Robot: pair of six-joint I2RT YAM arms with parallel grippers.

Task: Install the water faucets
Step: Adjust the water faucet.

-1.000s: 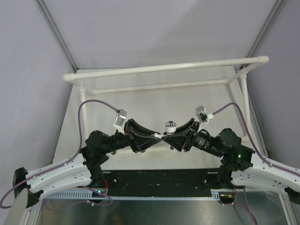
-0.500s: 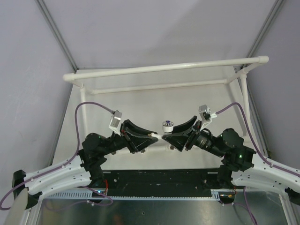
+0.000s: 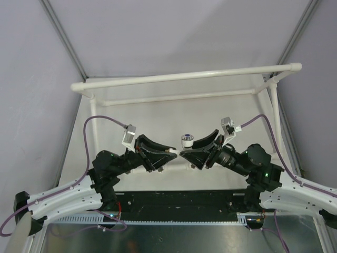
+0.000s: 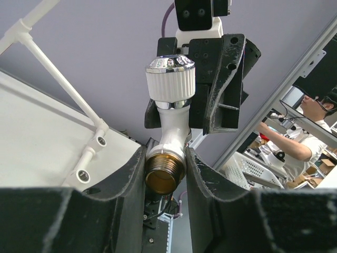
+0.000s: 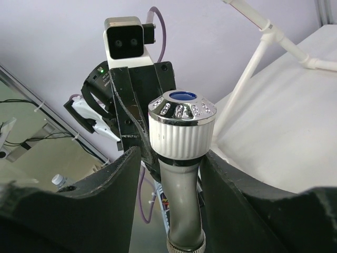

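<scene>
The step in hand looks like a mid-air handover and regrip of one faucet (image 3: 187,140), not yet the fitting itself. In the top view it hangs above the bench (image 3: 158,116), a little toward 6 o'clock from centre. The left gripper (image 3: 174,152) reaches in from 8 o'clock and the right gripper (image 5: 169,158) from 4 o'clock.

The left jaws are narrow and clamped on the white body just beside the brass thread (image 4: 163,174). The knob cap (image 5: 182,124) points up, toward 12 o'clock in both wrist views. The right jaws stand loosely either side of the neck under the cap, with a gap on one side, so they seem to be gripping nothing.

The thread must go into a socket, yet it sits between the left jaws. The next move therefore probably calls for the right jaws to close on the body or cap, so that the left can let go.

The only receptacles on the rig are the tee sockets (image 4: 99,141) on the pipe frame's lower pipe, toward 6 o'clock. The two seen from the left wrist have open holes with nothing screwed in.
</scene>
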